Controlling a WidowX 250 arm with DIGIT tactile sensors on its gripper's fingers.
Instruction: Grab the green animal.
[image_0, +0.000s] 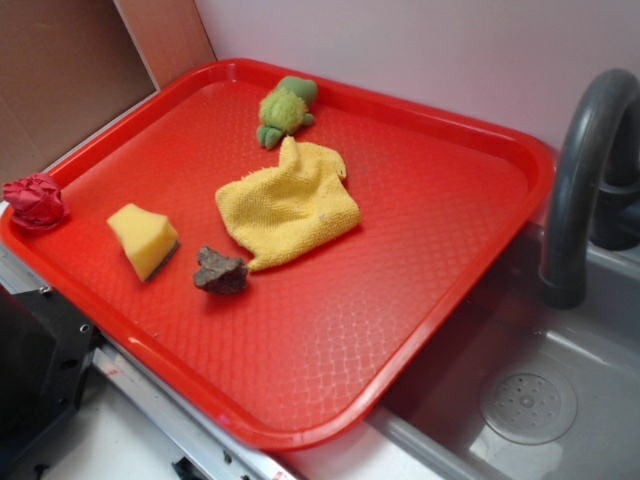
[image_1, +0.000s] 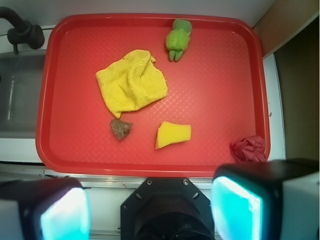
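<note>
Just cloth beside green animal.

Red tray, w/ green animal, yellow cloth, sponge wedge, brown rock, red crumpled item at edge

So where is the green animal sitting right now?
The green animal lies at the far edge of the red tray in the exterior view, just beyond the yellow cloth; the wrist view shows it top centre.

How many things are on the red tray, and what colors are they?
Yellow: 2, the cloth and the sponge wedge
Green: 1, the plush turtle
Brown: 1, a rock-like lump
Dark red: 1, a crumpled ball at the tray's rim
Total: 5
</note>
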